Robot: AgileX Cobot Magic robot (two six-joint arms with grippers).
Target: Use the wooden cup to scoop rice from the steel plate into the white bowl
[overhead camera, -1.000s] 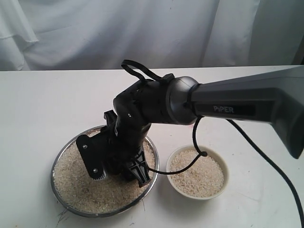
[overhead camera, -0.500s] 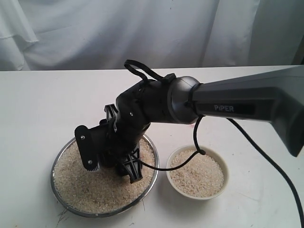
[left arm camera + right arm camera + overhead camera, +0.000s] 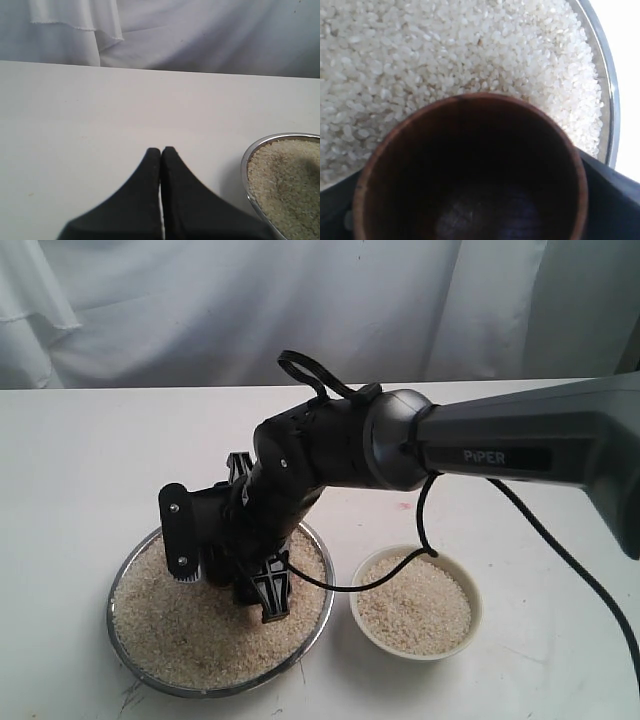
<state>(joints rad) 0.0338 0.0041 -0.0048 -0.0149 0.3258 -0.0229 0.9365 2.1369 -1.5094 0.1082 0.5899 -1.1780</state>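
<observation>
The steel plate (image 3: 114,608) lies front left, filled with rice (image 3: 170,640). Reaching across from the right, my right gripper (image 3: 222,568) hangs low over the plate's middle, shut on the wooden cup (image 3: 470,170). The exterior view hides the cup behind the gripper. In the right wrist view the cup's dark inside holds no grains, and its mouth faces the camera. To the right of the plate stands the white bowl (image 3: 477,612), which holds rice (image 3: 415,612). My left gripper (image 3: 161,150) is shut and empty, well away from the plate.
A black cable (image 3: 415,540) loops down from the right arm over the bowl's far rim. A white cloth backdrop (image 3: 250,310) hangs behind the white table (image 3: 90,460).
My right gripper with the cup has lifted and drawn a little left and back over the plate. The bowl and plate have not moved.
</observation>
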